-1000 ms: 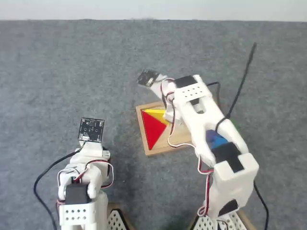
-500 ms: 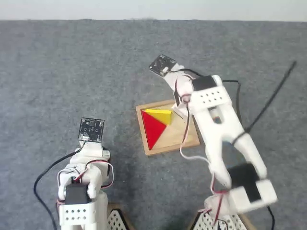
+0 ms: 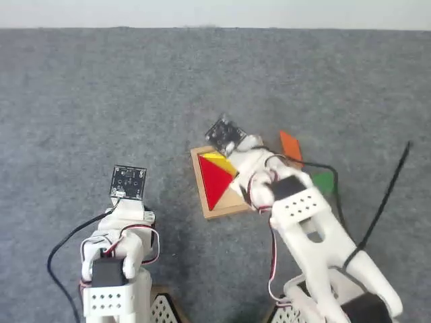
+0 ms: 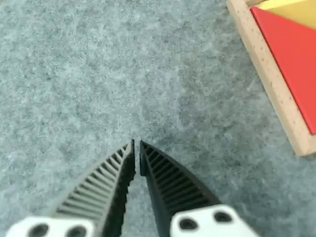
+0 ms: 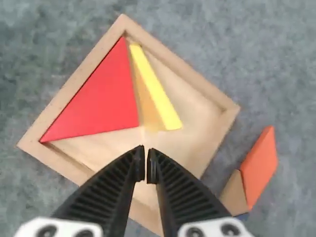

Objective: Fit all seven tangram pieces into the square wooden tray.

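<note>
High view: the square wooden tray (image 3: pixel 202 195) lies on the grey mat (image 3: pixel 101 87) near mid-table. The right arm (image 3: pixel 296 205) lies across the tray's right half. The red triangle (image 3: pixel 214 180) sits in the tray against its left side, with the yellow piece (image 3: pixel 217 159) touching it at the far edge. The orange piece (image 3: pixel 291 145) and the green piece (image 3: pixel 324 182) lie on the mat to the right of the tray. The left arm (image 3: pixel 118 249) stays low at the near left, well apart from the tray.

Left wrist view: the left gripper (image 4: pixel 137 144) is over bare mat, its claw together with only a hairline gap and nothing between. One corner of the tray, with red and yellow in it, is off to the side.

Right wrist view: the right gripper (image 5: pixel 145 152) is over the tray's bare floor, its claw together and empty. The yellow piece looks tilted against the red triangle. The orange piece lies just outside the rim.
</note>
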Controlling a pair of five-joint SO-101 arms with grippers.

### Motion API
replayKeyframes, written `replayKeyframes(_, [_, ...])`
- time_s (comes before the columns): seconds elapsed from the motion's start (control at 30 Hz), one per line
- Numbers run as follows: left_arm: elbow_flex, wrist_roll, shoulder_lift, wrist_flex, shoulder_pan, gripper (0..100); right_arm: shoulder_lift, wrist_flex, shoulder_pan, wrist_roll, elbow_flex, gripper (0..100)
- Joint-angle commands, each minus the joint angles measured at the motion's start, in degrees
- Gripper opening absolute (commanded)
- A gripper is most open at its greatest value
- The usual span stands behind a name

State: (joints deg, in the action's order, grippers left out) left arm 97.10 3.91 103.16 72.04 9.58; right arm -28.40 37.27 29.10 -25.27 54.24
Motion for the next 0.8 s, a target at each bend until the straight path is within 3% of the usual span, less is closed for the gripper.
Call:
replayKeyframes(0.0, [-0.57,0.09,0.97,0.18,-0.26,2,-2.59,-5.41,0.4,0.62,0.53,1.6])
replayKeyframes(0.53, [-0.57,0.09,0.97,0.18,-0.26,2,-2.42,-8.84,0.92,2.9,-0.44,1.7])
replayKeyframes(0.77, [-0.57,0.09,0.97,0.18,-0.26,2,1.27,-8.48,-4.53,3.25,-3.96,1.3])
